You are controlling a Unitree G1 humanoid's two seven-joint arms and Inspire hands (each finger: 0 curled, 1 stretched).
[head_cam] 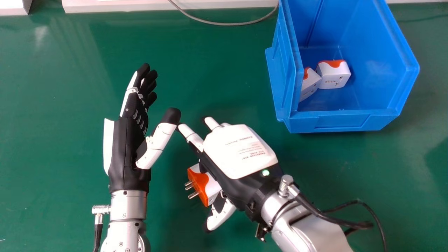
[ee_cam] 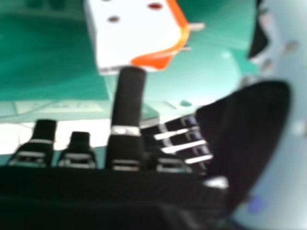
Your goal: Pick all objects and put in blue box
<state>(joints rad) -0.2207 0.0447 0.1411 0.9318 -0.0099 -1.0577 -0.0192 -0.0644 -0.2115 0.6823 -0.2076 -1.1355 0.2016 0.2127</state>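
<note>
A white and orange plug adapter (head_cam: 212,185) is partly under my right hand (head_cam: 241,154), between its fingers and thumb, prongs towards the left. The thumb stands apart from it and the fingers are fairly straight. In the right hand view the adapter (ee_cam: 139,36) shows beyond the fingers of my right hand (ee_cam: 127,105), one fingertip overlapping its edge; I cannot tell if they touch. My left hand (head_cam: 129,140) is held open to the left, thumb spread. The blue box (head_cam: 343,120) is at the upper right, with two similar adapters (head_cam: 333,74) inside.
Green table surface (head_cam: 217,70) lies between the left hand and the box. A grey cable (head_cam: 227,24) runs along the back by a white edge (head_cam: 140,5). A black cable (head_cam: 336,218) loops beside the right wrist.
</note>
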